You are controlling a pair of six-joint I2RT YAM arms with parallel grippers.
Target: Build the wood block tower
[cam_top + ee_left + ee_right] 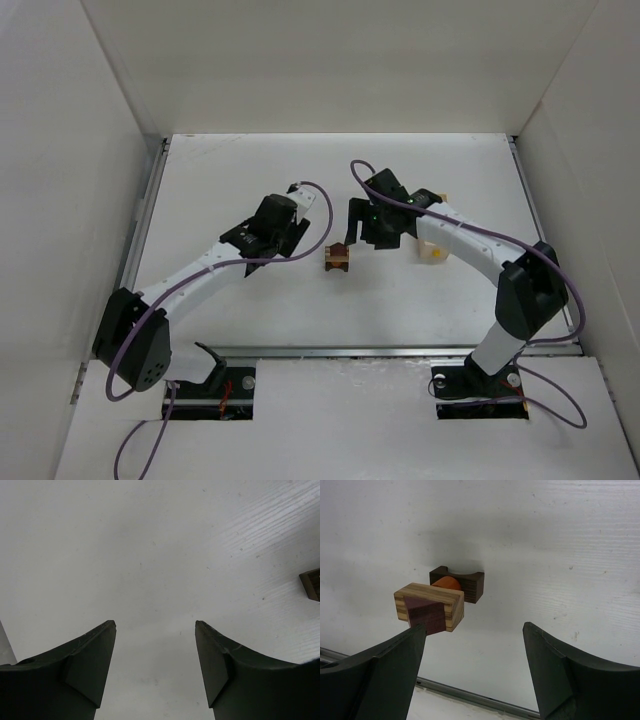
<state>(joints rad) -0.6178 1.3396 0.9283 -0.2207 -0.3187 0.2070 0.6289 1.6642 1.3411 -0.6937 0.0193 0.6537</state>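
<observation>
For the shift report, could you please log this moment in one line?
left gripper: open, empty | right gripper: open, empty | wood block tower: on table, ahead of right gripper

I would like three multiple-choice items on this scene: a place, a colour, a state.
1. The wood blocks lie: A at the left wall; B between the two arms' jaws; C on an arm base.
2. The rounded piece showing in the dark block's notch is: A green; B blue; C orange.
3. The left jaws are: A open, empty; B shut on a block; C shut on a cable.
Key: 1B, top view shows them mid-table; 2C, right wrist view; 3A, only table shows between them.
</observation>
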